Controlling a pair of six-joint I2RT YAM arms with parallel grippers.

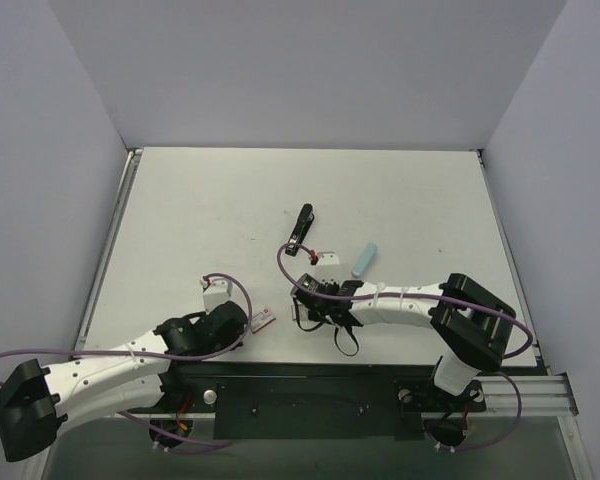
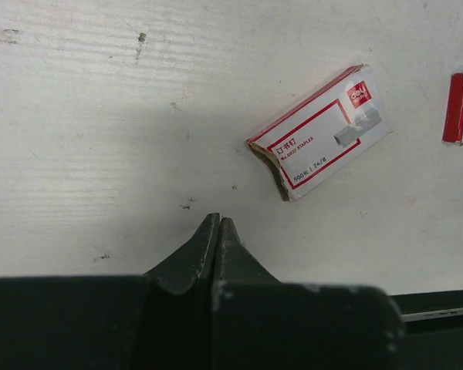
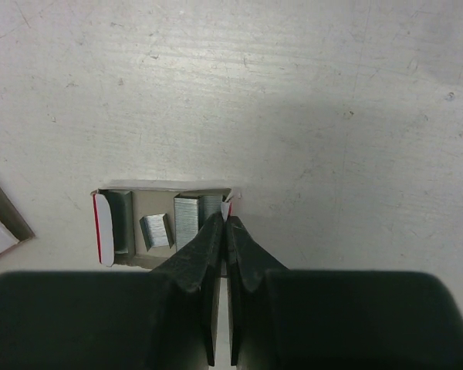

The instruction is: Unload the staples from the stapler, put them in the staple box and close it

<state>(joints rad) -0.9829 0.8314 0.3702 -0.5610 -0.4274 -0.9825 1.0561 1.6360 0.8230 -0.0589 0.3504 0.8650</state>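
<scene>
Right gripper (image 3: 225, 221) clenched at staple tray (image 3: 162, 186), left gripper (image 2: 218, 222) clenched, stapler (image 1: 301, 224) well beyond both

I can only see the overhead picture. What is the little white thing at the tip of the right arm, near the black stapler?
Observer: The right wrist view shows an open cardboard tray with silvery staple strips lying in it.
Operator: Is the claw gripping it?
Observer: The right gripper is shut, with its tips at the tray's right corner. I cannot tell whether it pinches the wall.
Operator: And the thing by the left arm?
Observer: The left wrist view shows a red-and-white box sleeve with one end open. It lies apart from the shut left gripper.
</scene>
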